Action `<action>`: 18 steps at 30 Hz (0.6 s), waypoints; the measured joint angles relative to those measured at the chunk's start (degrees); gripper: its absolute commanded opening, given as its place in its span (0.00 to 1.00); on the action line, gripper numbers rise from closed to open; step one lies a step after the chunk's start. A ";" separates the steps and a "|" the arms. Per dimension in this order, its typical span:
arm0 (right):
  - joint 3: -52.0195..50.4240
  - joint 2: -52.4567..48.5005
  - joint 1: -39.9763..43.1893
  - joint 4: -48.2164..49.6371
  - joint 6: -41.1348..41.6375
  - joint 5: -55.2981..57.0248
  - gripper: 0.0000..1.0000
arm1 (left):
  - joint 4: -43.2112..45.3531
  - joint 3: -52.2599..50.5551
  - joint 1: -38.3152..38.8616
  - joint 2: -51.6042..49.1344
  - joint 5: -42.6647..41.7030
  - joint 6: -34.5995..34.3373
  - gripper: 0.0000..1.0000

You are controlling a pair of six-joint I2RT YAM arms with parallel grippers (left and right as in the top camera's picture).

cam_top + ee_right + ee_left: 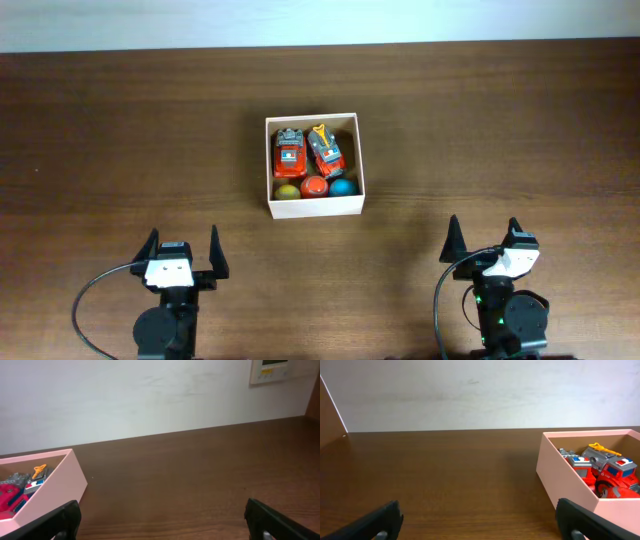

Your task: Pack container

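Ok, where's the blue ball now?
Overhead view: the blue ball sits in the near-right corner of the box, beside the red ball and just in front of the right-hand toy truck.

Dark wooden table [120, 150], plain pale wall [470, 395], white control panel [272, 370]

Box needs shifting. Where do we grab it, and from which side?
Pinch the right wall of the box near its far corner, right gripper coming straight down, one finger inside, one outside. Walls are thin and upright, the top open, and the truck seems to leave a sliver of floor there; the balls crowd the near wall.
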State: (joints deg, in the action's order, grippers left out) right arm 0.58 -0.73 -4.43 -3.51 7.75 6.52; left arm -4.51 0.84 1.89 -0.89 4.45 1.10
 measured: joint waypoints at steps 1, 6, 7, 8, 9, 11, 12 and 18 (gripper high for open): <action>0.00 0.00 0.00 0.00 0.00 0.00 0.99 | 0.00 0.00 0.00 0.00 0.00 0.02 0.99; 0.00 0.00 0.00 0.00 0.00 0.00 0.99 | 0.00 0.00 0.00 0.00 0.00 0.02 0.99; 0.00 0.00 0.00 0.00 0.02 0.00 0.99 | 0.00 0.00 0.00 0.00 0.00 0.00 0.99; 0.00 0.00 0.00 0.00 -0.02 0.00 0.99 | 0.00 0.00 0.00 0.00 0.00 0.00 0.99; 0.00 0.00 0.00 0.00 0.00 0.00 0.99 | 0.00 0.00 0.00 0.00 0.00 0.00 0.99; 0.00 0.00 0.00 0.00 0.02 0.00 0.99 | 0.00 0.00 0.00 0.00 0.00 0.00 0.99; 0.00 0.00 0.00 0.00 -0.04 0.00 0.99 | 0.00 0.00 0.00 0.00 0.00 0.00 0.99; 0.00 0.00 0.00 0.00 -0.02 0.00 0.99 | 0.00 0.00 0.00 0.00 0.00 0.00 0.99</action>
State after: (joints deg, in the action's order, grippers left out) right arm 0.58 -0.73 -4.43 -3.51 7.73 6.52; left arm -4.51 0.84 1.89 -0.89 4.45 1.10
